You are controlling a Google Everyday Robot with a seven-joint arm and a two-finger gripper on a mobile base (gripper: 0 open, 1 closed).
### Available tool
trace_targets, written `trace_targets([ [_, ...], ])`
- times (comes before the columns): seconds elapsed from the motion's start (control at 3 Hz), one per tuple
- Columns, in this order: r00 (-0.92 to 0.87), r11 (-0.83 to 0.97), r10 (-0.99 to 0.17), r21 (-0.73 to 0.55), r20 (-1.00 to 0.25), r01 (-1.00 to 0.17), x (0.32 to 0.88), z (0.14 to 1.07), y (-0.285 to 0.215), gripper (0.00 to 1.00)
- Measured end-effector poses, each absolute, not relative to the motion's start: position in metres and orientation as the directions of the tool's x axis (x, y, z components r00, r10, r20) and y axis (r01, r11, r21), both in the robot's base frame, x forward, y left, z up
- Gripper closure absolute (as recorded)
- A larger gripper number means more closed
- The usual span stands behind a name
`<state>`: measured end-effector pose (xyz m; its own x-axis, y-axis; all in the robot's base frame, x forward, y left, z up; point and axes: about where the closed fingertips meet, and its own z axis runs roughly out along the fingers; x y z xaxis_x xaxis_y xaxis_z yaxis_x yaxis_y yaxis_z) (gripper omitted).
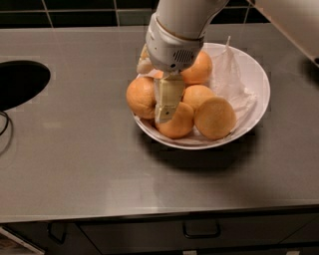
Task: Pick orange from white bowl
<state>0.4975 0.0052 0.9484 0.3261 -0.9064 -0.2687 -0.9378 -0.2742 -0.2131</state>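
Note:
The white bowl stands on the steel counter at centre right, lined with a thin white sheet and holding several oranges. The largest orange, pale and pitted, lies at the bowl's front right. My gripper hangs from the white wrist and is above the bowl's left half. It hovers above the oranges, with its tip touching none of them. The largest orange lies to the right of it, apart. The wrist hides part of the back oranges.
A dark round sink opening is at the far left of the counter. A black tiled wall runs along the back. A drawer handle shows below the counter's front edge. A pale object fills the top right corner.

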Motion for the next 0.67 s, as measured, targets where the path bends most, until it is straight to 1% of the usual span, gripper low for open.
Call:
trace_targets([
  [0.67, 0.345, -0.302, -0.897, -0.186, -0.277, -0.935, 0.5057, 0.9365, 0.0173, 0.22],
])
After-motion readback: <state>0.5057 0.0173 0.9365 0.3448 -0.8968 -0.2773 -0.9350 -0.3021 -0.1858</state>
